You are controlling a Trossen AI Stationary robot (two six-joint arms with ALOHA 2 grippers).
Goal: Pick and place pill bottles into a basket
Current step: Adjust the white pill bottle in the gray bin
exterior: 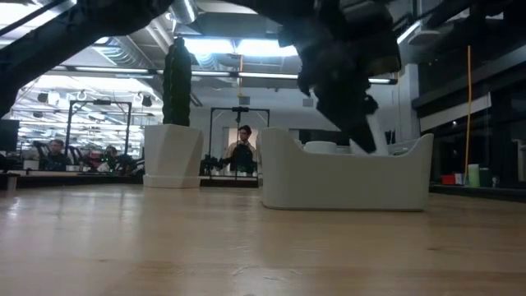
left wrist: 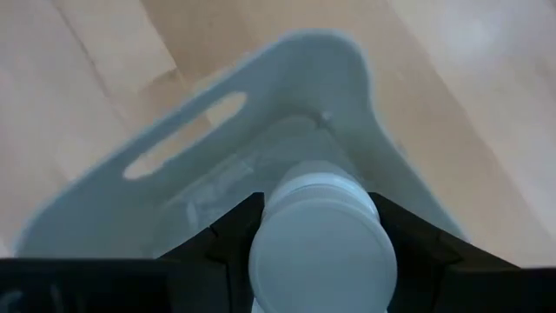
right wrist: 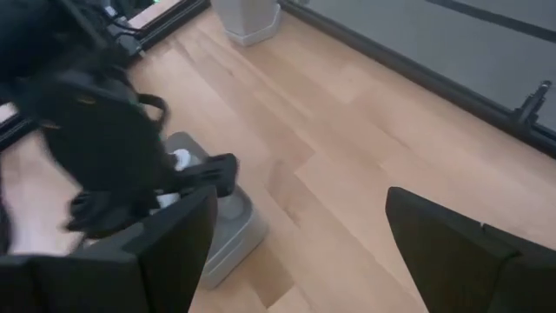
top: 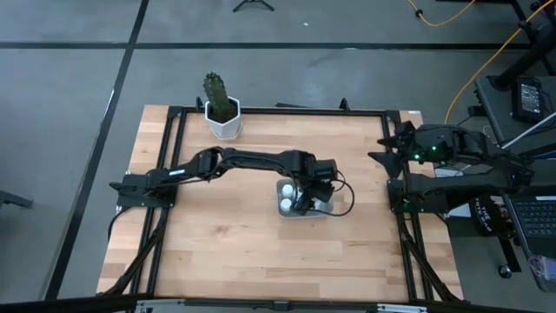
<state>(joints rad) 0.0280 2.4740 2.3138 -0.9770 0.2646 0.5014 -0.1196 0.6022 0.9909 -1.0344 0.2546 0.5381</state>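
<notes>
The pale grey-blue basket stands on the table right of centre; it also shows in the low view. Two white pill bottles stand in its left end. My left gripper reaches down into the basket, shut on another white pill bottle. In the left wrist view the basket's slotted wall lies beyond that bottle. My right gripper is open and empty, held back at the table's right edge. My left gripper pinches the pill bottle between its two fingers, on opposite sides just below the cap. The fingers come from above, pointing down into the basket. The bottle stands along the fingers with its cap up. Whether its base rests on the basket floor is hidden.
A white hexagonal pot with a green cactus stands at the table's far edge, left of centre. Bare wooden tabletop lies left of and nearer than the basket. A black frame runs round the table. People sit in the room beyond the table.
</notes>
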